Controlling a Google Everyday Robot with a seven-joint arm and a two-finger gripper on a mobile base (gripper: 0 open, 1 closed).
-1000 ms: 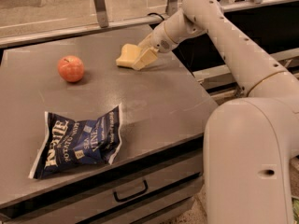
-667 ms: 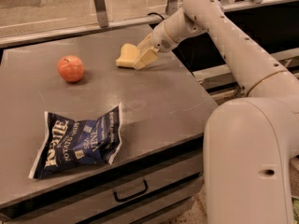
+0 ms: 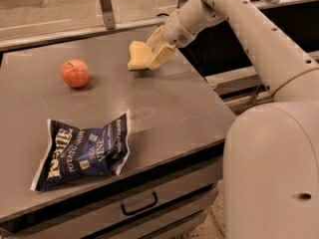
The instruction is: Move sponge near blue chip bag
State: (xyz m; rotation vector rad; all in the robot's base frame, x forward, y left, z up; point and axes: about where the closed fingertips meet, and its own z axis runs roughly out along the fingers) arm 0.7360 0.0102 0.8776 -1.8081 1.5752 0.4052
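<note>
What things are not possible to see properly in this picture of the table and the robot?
All in the camera view:
- The right end of the pale yellow soft sponge is hidden by the gripper, which is shut on it over the far side of the grey table.
- The small lettering on the crinkled dark blue chip bag is too small and too creased to read.
- The robot's white body is cut off by the right and bottom edges.

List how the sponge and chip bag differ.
The sponge is small and pale yellow; the chip bag is far larger and navy. The gripper holds the sponge at the table's far side; the chip bag lies free near the front edge. Both look soft.
</note>
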